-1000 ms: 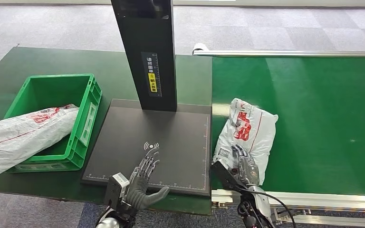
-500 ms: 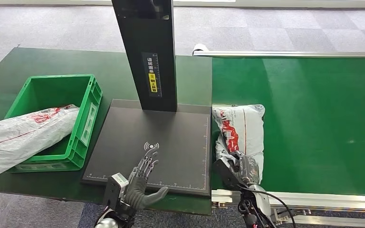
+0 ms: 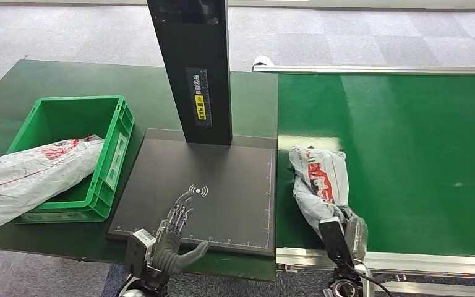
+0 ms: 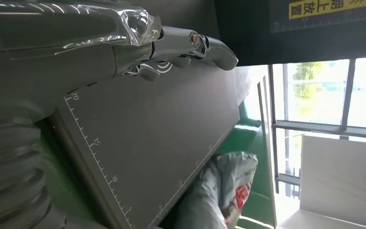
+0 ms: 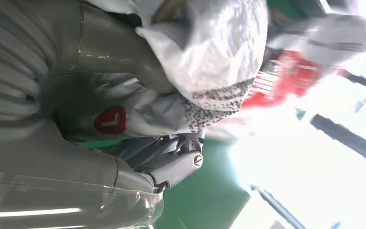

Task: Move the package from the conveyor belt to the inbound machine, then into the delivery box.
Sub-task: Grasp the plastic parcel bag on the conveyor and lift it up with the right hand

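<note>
My right hand (image 3: 348, 230) grips the near end of the white plastic package with red print (image 3: 320, 180), which is being lifted above the green conveyor belt (image 3: 408, 154) just beside the black scanner plate (image 3: 222, 185). My left hand (image 3: 172, 238) is spread and holds nothing. In the right wrist view the fingers (image 5: 171, 162) wrap the film; I should lift high before crossing.
</note>
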